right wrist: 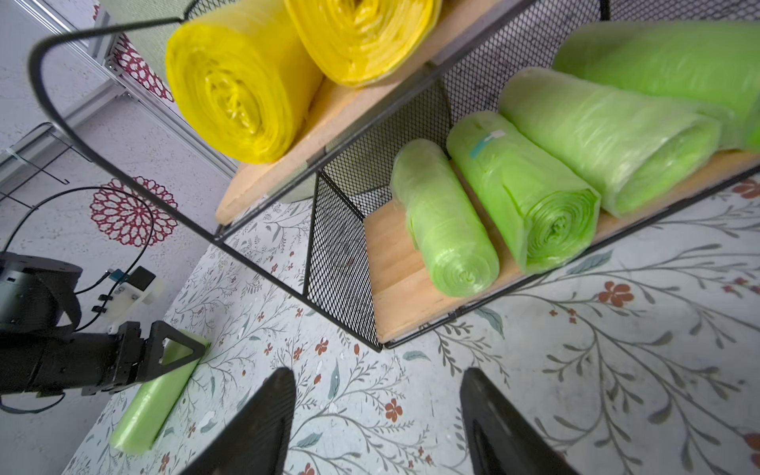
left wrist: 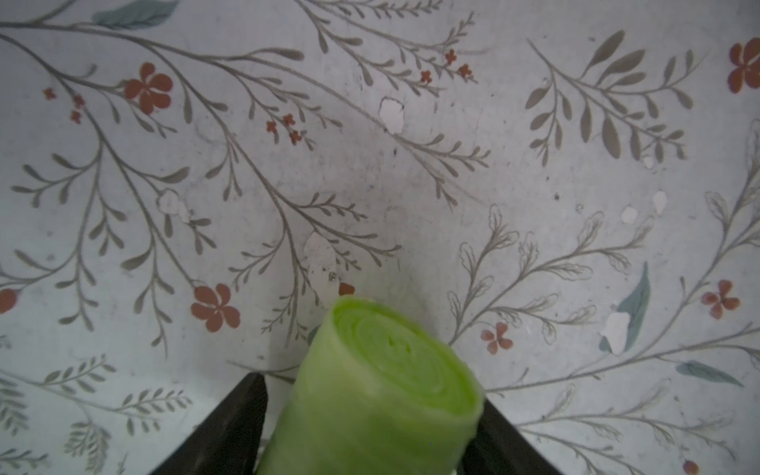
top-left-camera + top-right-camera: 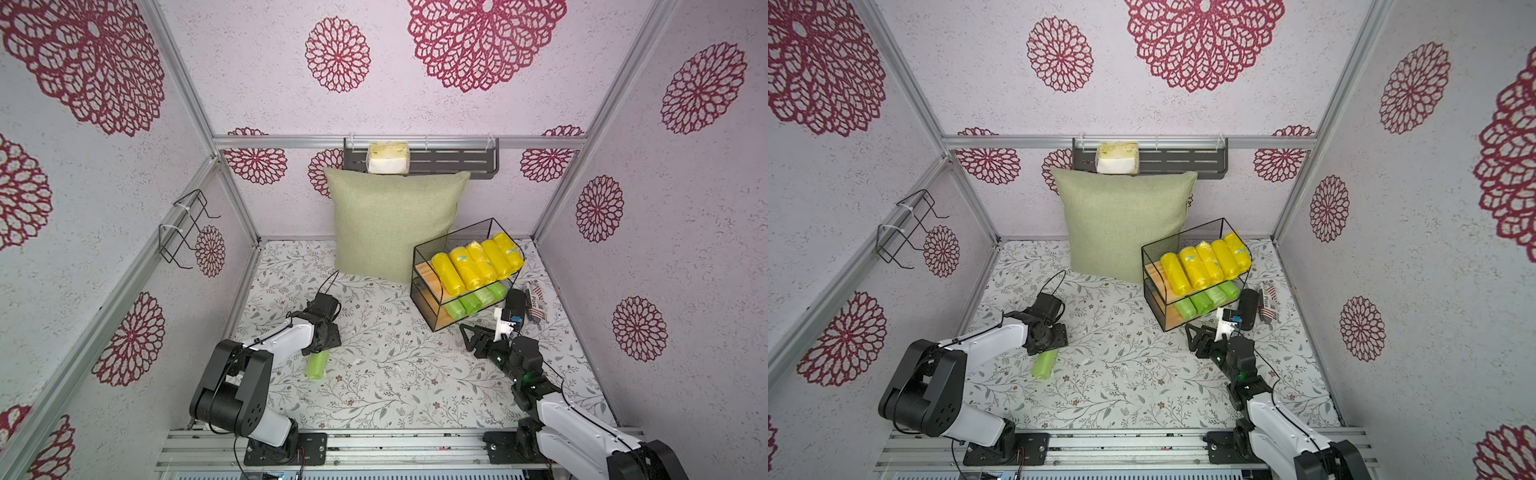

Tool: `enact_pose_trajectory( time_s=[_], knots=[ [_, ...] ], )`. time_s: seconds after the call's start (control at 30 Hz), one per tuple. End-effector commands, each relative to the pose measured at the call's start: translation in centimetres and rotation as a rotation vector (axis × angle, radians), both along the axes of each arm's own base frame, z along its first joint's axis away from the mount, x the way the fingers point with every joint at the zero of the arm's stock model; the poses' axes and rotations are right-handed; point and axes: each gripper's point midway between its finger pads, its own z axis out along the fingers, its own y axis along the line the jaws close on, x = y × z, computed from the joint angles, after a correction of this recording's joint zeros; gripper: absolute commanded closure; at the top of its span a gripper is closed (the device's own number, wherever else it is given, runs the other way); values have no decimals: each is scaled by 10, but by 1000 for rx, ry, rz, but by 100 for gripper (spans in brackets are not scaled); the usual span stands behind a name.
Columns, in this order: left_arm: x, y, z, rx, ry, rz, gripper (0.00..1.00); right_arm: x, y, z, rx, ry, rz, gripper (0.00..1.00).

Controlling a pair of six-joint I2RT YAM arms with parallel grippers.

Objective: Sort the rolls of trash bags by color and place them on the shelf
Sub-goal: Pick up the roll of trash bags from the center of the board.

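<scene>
You've got open bench [image 3: 395, 374] through to the shelf [image 3: 419, 266], left pincer [image 3: 322, 347] straddling the lone green roll [image 3: 316, 365], grip unclear, right pincer [image 1: 376, 378] gaping, empty.

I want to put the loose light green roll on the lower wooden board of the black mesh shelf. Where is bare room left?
Bare wood remains only at one end of the lower wooden board, between the black mesh side wall and the thinnest of four light green rolls. Beyond it the rolls lie packed. The floral tabletop before the shelf is open.
</scene>
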Motion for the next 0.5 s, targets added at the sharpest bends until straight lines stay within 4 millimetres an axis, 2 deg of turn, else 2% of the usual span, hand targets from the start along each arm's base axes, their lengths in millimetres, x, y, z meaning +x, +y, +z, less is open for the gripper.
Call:
enact_pose_trajectory(
  time_s=[0.0, 0.27, 0.37, 0.47],
  knots=[
    [12, -2, 3, -5, -31, -12, 33, -3, 10, 12, 16, -26, 53, 32],
    [24, -14, 6, -64, -84, -29, 55, -13, 28, 24, -36, -57, 128, 33],
    [30, -28, 21, -156, -149, -34, 61, -19, 40, 38, -32, -107, 168, 33],
    [38, -46, 49, -289, -246, -24, 67, -28, 56, 56, -16, -169, 233, 33]
  ],
)
